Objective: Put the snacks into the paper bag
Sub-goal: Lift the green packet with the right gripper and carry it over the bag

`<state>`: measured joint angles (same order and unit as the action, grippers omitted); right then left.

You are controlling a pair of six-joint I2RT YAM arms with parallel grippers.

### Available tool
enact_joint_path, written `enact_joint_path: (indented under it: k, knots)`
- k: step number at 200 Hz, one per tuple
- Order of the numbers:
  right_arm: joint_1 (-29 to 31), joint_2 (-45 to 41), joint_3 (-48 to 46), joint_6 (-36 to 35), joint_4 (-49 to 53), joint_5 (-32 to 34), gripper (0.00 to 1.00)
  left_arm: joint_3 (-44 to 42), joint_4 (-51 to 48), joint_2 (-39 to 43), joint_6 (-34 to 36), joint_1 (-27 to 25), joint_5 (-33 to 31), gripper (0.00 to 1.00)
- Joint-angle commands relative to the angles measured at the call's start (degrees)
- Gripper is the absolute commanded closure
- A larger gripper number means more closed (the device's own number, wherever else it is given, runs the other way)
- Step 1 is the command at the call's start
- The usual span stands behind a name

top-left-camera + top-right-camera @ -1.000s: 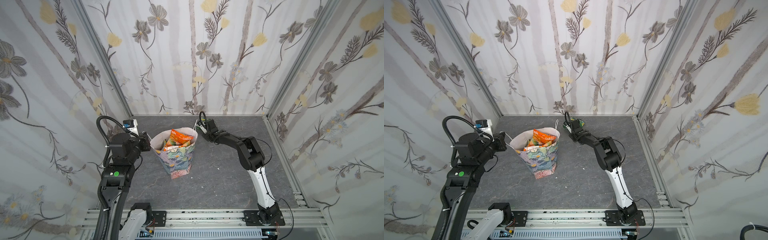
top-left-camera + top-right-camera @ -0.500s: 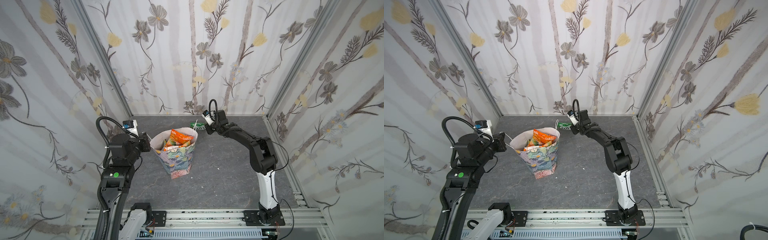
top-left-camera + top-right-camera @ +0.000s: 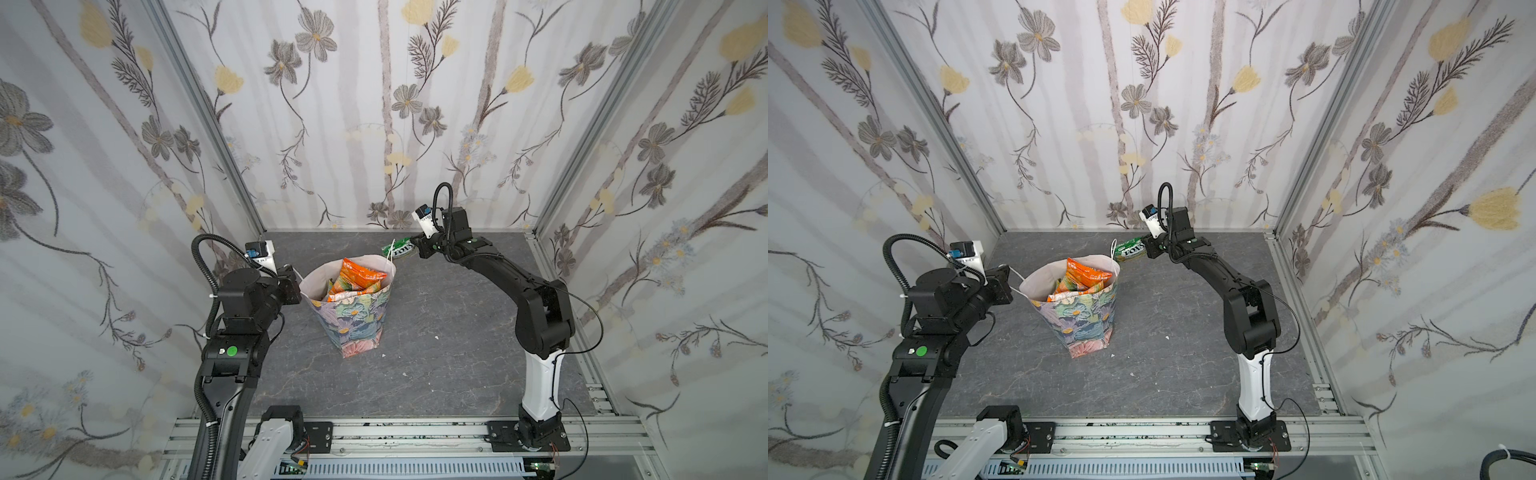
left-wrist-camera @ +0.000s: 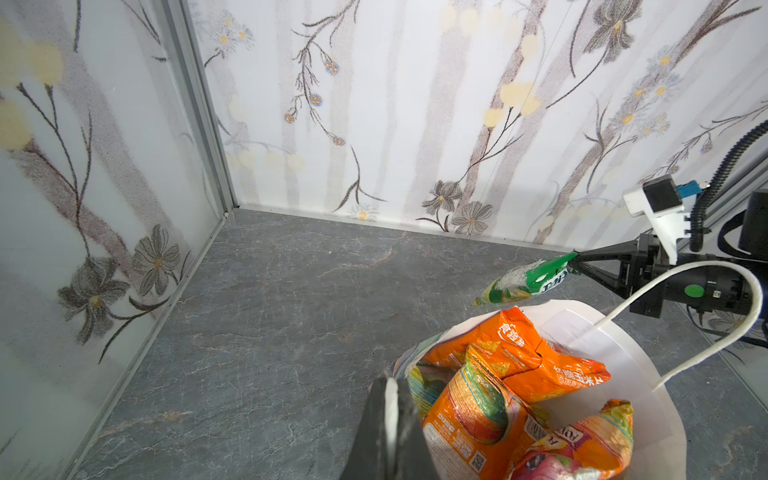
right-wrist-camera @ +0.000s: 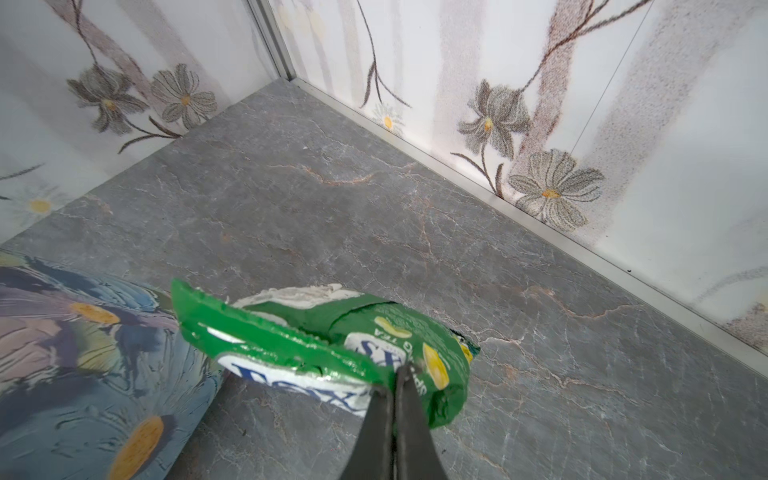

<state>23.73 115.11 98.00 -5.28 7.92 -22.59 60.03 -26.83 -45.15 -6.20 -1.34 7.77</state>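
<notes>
The right tool is holding the green packet with closed jaws, just beyond the far rim of the paper bag. The packet's long axis is pointing from the tool toward the bag's mouth. The left tool is pinching the bag's opposite handle.

Paper bag mouth crowded (orange packets)

Green packet: FOX'S in blue on white, plus TEA; orange packet: white Chinese characters
</notes>
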Motion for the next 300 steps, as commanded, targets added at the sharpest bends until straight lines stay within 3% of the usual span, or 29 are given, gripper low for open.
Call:
enact_joint_path:
  k: [1,87,175,274,300]
  knots:
    - [0.0,-2.9,-1.1,1.8,-3.6,-1.1,1.00,0.2,2.7,0.5,0.6,0.1,0.0,1.00]
    - [-0.1,-11.2,-1.5,1.4,-2.3,0.2,1.00,0.2,2.8,0.6,0.4,0.1,0.9,1.00]
    - [0.4,-17.0,4.3,2.7,-0.9,1.0,1.00,0.0,3.0,0.8,0.2,0.1,1.5,1.00]
    - [6.5,-18.8,14.4,4.4,-2.9,3.0,1.00,-0.4,3.2,1.3,0.0,0.1,1.5,1.00]
    - [8.9,-17.5,18.1,3.0,-1.6,0.7,1.00,-0.8,3.3,1.5,0.0,0.1,1.5,1.00]
